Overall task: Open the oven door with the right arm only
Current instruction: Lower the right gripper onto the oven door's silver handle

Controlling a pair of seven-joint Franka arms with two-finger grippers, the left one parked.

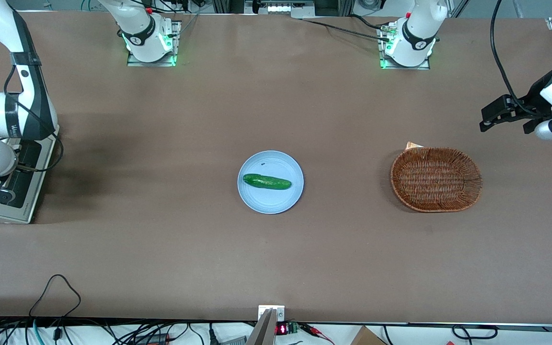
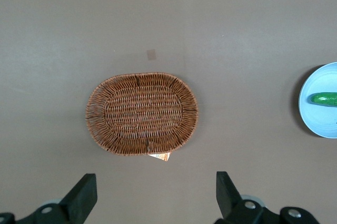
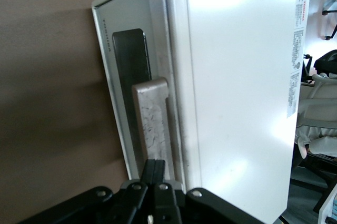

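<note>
- Oven door (image 3: 138, 84): sitting closed against the white oven (image 3: 237, 92), at the working arm's end of the worktop (image 1: 161, 239).
- Tool (image 3: 154, 179): fingers pressed together, hovering at the door's bar handle (image 3: 152, 124).
- Step: approaching the handle; next move probably needing hooking and pulling.

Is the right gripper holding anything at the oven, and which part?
Apparently nothing: the gripper sits shut at the end of the oven door's bar handle, its fingers together rather than around the bar.

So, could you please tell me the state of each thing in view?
Oven door: closed.
Hand: shut, at the end of the door's bar handle.
Wicker basket: upright, empty.
Blue plate: holds a whole cucumber.
</note>
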